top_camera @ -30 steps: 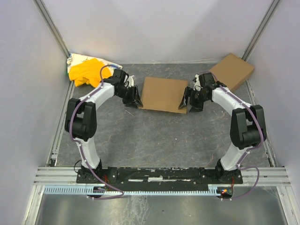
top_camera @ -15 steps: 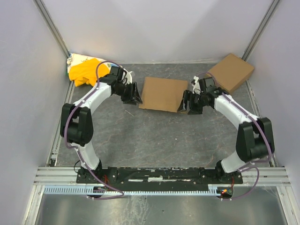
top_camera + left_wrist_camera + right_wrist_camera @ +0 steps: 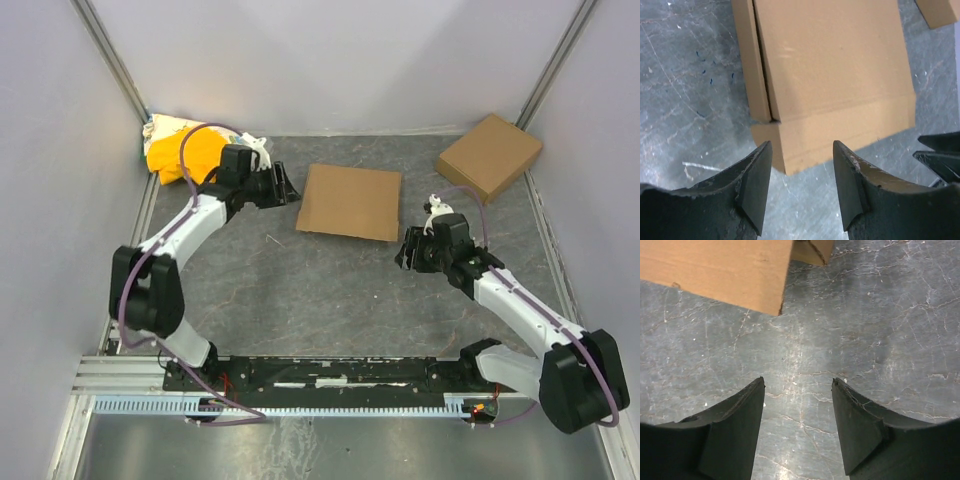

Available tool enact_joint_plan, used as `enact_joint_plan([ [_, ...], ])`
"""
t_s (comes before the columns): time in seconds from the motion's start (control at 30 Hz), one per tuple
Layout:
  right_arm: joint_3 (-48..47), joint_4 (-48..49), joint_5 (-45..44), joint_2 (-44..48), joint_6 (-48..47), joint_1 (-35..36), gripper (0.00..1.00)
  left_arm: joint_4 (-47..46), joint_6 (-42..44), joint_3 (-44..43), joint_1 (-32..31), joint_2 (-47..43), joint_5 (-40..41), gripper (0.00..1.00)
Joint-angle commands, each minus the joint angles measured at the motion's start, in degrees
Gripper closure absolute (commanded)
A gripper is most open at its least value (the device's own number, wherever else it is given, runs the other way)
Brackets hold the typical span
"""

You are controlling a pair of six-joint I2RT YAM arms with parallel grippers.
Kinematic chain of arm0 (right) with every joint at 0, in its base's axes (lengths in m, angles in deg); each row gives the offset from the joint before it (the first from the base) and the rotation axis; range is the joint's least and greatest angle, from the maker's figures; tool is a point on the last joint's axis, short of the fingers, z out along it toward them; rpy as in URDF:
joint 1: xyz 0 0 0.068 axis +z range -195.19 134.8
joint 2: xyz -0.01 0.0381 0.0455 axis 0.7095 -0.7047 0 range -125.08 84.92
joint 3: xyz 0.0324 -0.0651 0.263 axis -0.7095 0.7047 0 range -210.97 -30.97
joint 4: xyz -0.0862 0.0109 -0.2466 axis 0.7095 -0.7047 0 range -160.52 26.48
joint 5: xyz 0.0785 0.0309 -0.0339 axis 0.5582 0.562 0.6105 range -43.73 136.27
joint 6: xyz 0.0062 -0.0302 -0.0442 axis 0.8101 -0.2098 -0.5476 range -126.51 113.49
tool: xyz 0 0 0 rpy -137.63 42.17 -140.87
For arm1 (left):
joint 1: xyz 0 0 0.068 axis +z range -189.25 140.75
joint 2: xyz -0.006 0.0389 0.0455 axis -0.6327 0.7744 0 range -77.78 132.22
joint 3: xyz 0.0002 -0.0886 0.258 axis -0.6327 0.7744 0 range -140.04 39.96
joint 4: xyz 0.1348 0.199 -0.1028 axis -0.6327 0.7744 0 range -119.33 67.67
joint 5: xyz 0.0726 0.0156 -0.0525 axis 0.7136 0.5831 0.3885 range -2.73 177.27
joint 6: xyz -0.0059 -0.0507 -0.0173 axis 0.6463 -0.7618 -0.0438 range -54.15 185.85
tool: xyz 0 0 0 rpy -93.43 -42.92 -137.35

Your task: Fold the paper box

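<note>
Overhead, shows the paper box lying on the grey table, lid down but front flap still sticking out, a little past the middle toward 12 o'clock from the arm bases. Touches neither pincer.

Places the left gripper at the box's 9 o'clock, near its left edge but apart from it, tips aimed toward 3 o'clock. Places the right gripper at the box's 5 o'clock, off the near right corner and likewise apart.

Through the left wrist camera, shows jaws standing moderately apart, with the box's near corner and bare table between the dark fingers. Holds nothing. Finds the rest of the box just beyond the fingertips at 12 o'clock, with a narrow side strip running along its left edge and a dark slit at the crease.

Through the right wrist camera, shows a similar moderate gap between the fingers, again with nothing gripped and scratched grey surface below. Catches one box corner at 11 o'clock, well clear of the tips.

Elsewhere: a second cardboard box at 2 o'clock near the far right corner, and a yellow-and-white cloth bundle at 10 o'clock, just behind the left arm.
</note>
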Motion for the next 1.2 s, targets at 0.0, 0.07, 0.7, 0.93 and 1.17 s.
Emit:
enact_joint_plan([
  [0.0, 0.9, 5.87, -3.3, -2.21, 2.15, 0.49, 0.36, -2.21, -1.59, -5.75, -0.13, 7.62, 0.49, 0.42],
  [0.07, 1.89, 9.62, -3.64, -2.93, 2.89, 0.72, 0.35, -3.24, -2.28, -5.64, -0.11, 9.14, 0.46, 0.42],
  [0.7, -1.54, 24.98, -15.04, -14.07, 1.33, 4.45, 0.31, -5.0, -4.67, -2.53, 0.1, 11.89, -3.84, 0.42],
  [0.93, -2.86, 24.13, -17.95, -10.82, -1.94, 4.47, 0.3, -4.87, -4.73, -2.36, 0.13, 12.29, -4.63, 0.42],
  [1.17, -4.35, 22.59, -17.18, -10.06, -2.48, 4.45, 0.3, -4.76, -4.8, -2.16, 0.14, 12.14, -5.68, 0.42],
])
